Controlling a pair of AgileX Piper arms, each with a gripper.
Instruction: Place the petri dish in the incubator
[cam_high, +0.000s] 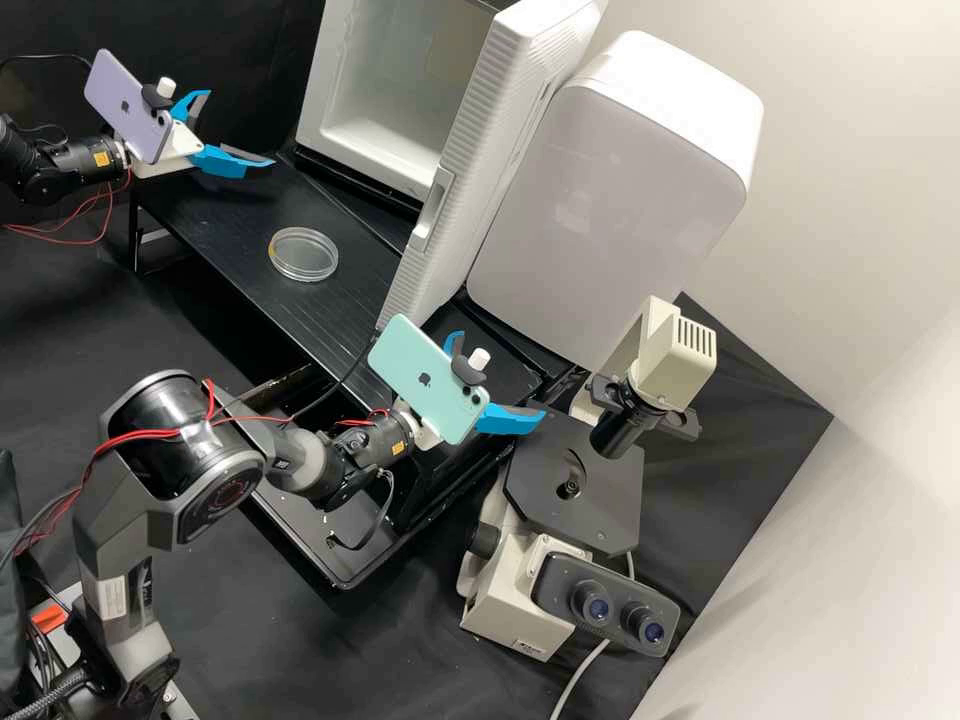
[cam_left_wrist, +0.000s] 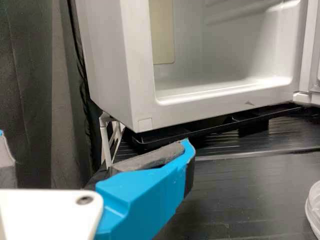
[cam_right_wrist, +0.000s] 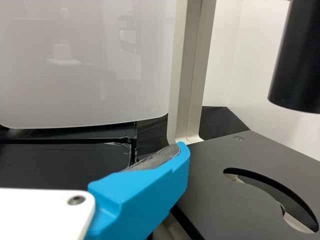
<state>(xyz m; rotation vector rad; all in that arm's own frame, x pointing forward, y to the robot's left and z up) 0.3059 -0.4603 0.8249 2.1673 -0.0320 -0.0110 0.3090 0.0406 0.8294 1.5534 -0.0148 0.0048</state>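
The clear petri dish (cam_high: 303, 253) lies flat on the black raised shelf (cam_high: 230, 230), in front of the white incubator (cam_high: 380, 90), whose door (cam_high: 480, 150) stands swung open. My left gripper (cam_high: 235, 128) hovers open over the shelf's far left end, a good way from the dish and holding nothing. In the left wrist view the incubator's hollow chamber (cam_left_wrist: 225, 65) faces me and the dish's rim (cam_left_wrist: 314, 210) peeks in at the edge. My right gripper (cam_high: 500, 375) is open beside the door's lower end, over the shelf's right end, just short of the microscope stage (cam_right_wrist: 250, 170), with one blue finger (cam_right_wrist: 150, 180) showing.
A large white box (cam_high: 620, 190) stands right of the incubator door. A microscope (cam_high: 570, 520) with eyepieces sits at the front right. Red cables trail from both arms. Black cloth covers the bench around the shelf.
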